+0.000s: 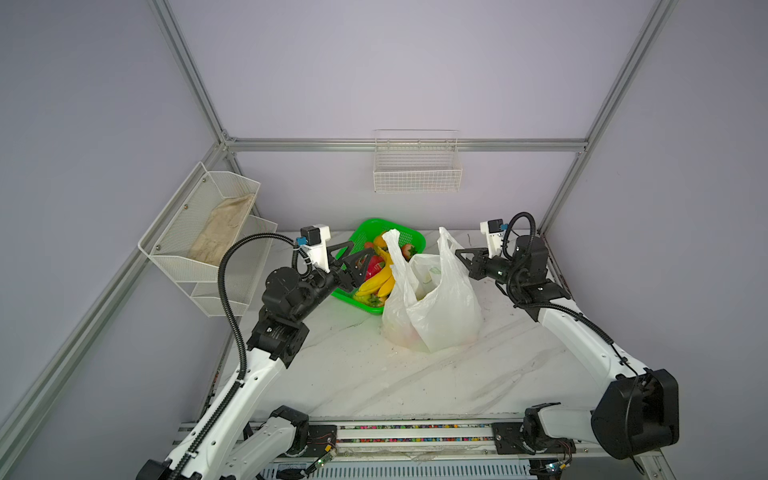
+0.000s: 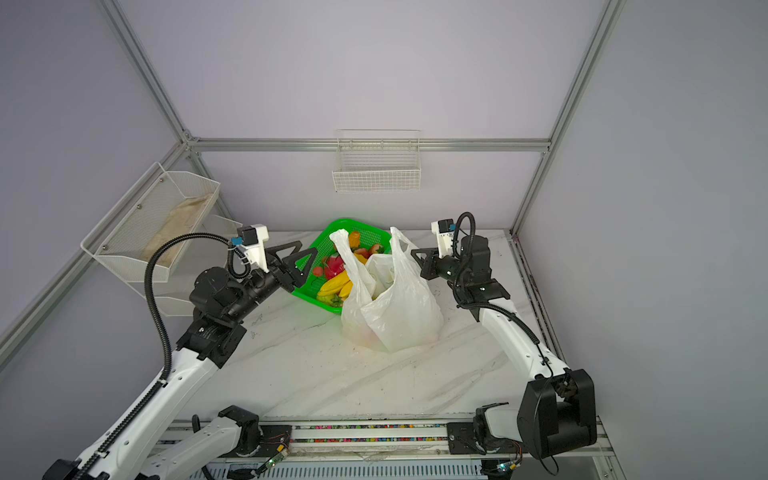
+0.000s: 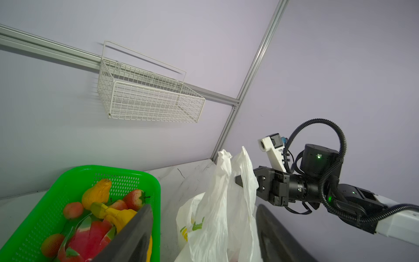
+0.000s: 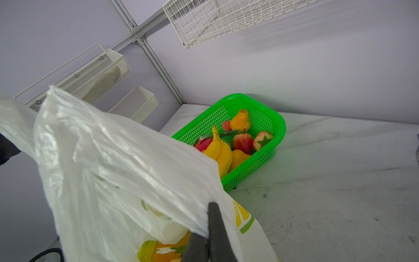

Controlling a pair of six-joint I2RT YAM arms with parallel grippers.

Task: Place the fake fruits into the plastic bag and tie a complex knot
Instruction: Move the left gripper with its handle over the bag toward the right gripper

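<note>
While the right claw (image 1: 458, 253) is pinched tight on the plastic bag (image 1: 440, 316), gripping the thin film of the handle loop (image 1: 445, 241) on its own side, the left claw (image 2: 308, 248) hangs with its jaws wide apart and nothing between them. It sits over the near left edge of the green basket (image 1: 368, 224).

From the left wrist camera, its two dark fingers (image 3: 136, 233) stand far apart at the sides of the view. The right claw (image 3: 239, 181) shows across the way with its tip pressed into the bag's white plastic.

The bag stands upright on the marble table (image 1: 374, 382), near the middle, and it touches the basket's right side in both top views. Its mouth gapes open. Its other handle loop (image 1: 392, 241) rises on the basket side, free and apart from the gripped one.

Some fake fruits (image 4: 158, 251) already lie inside the bag. The right wrist camera looks down past the film at yellow and orange shapes at the bottom, though I cannot tell which fruits they are.

More fruit fills the basket: a banana bunch (image 1: 378, 284), a pink dragon fruit (image 1: 374, 262), a strawberry (image 4: 263, 140) and a yellow pear (image 4: 240, 121).

A white wire basket (image 1: 417, 174) hangs on the back wall. A mesh rack (image 1: 183, 224) on the left wall holds a beige cloth (image 1: 224, 228).
</note>
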